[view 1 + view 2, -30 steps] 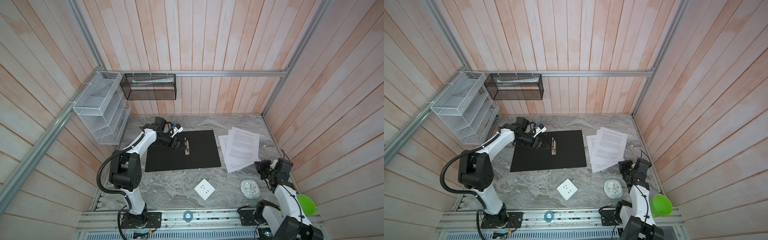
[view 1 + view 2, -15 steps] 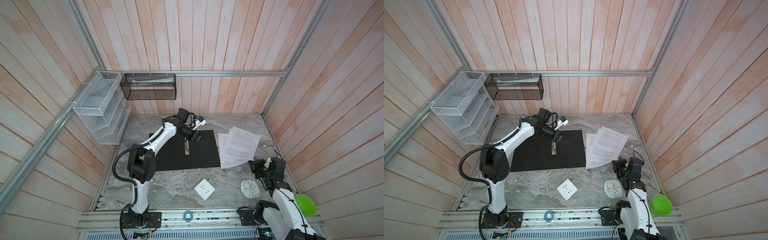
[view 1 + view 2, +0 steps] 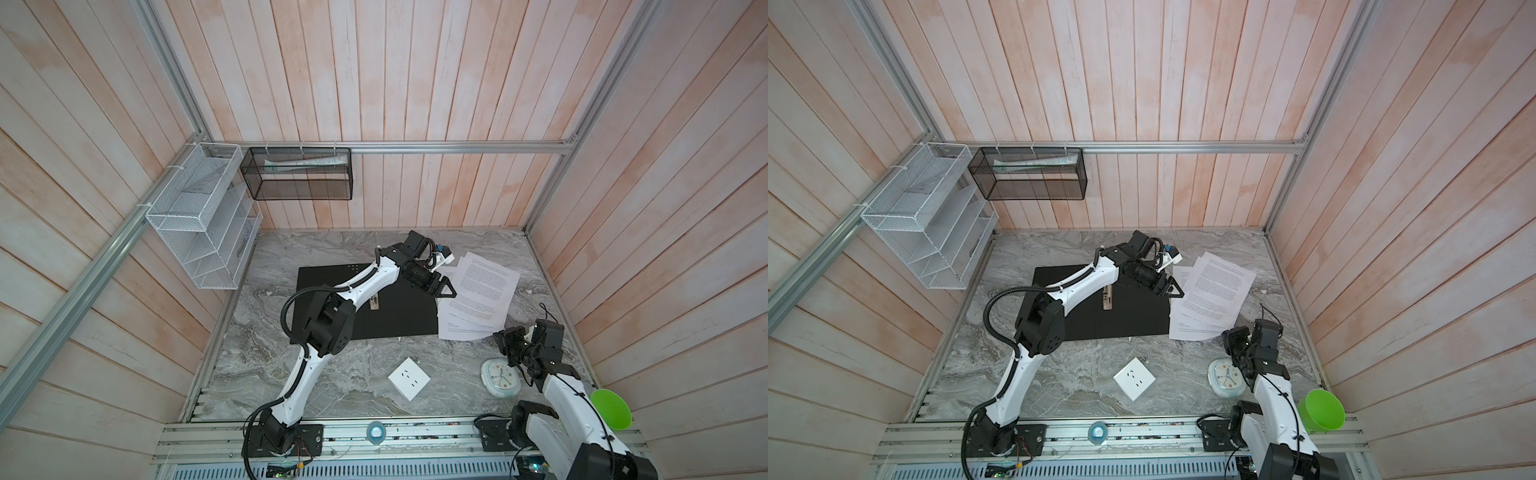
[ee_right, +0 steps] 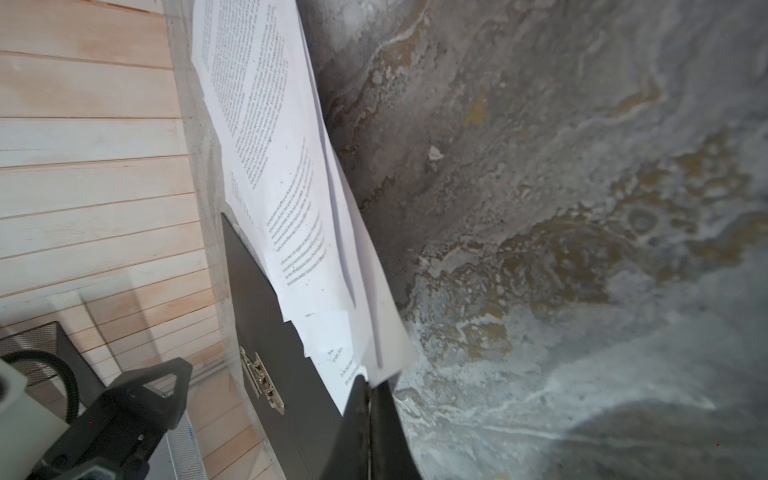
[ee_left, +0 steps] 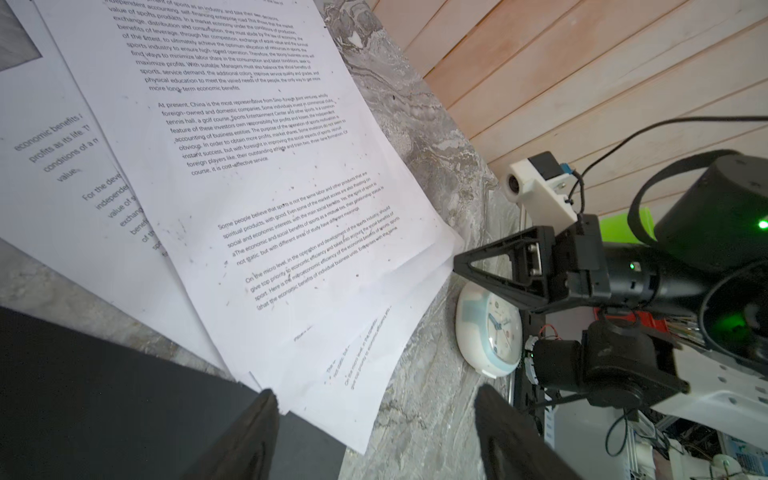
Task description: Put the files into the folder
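Observation:
The folder (image 3: 407,320) (image 3: 1133,322) lies open and flat on the marble table, black inside up, its metal clip (image 3: 375,302) (image 4: 262,380) near the middle. The files (image 3: 482,291) (image 3: 1214,291) (image 5: 270,166) (image 4: 270,166), white printed sheets fanned out, lie to its right, with their near edge over the folder's right border (image 5: 104,407). My left gripper (image 3: 446,289) (image 3: 1173,289) (image 5: 374,399) hovers open over that border, holding nothing. At the sheets' front corner my right gripper (image 3: 498,336) (image 3: 1227,334) (image 4: 368,380) is shut on the files.
A white socket plate (image 3: 409,376) and a round clock (image 3: 500,376) (image 5: 490,328) lie on the front of the table. A green cup (image 3: 611,409) sits by the right arm's base. A white wire rack (image 3: 203,216) and a black mesh basket (image 3: 297,174) hang on the walls.
My left arm has swung from the folder's left half across to its right border and its jaws have widened. The right gripper has dragged the sheets leftward onto the folder's edge.

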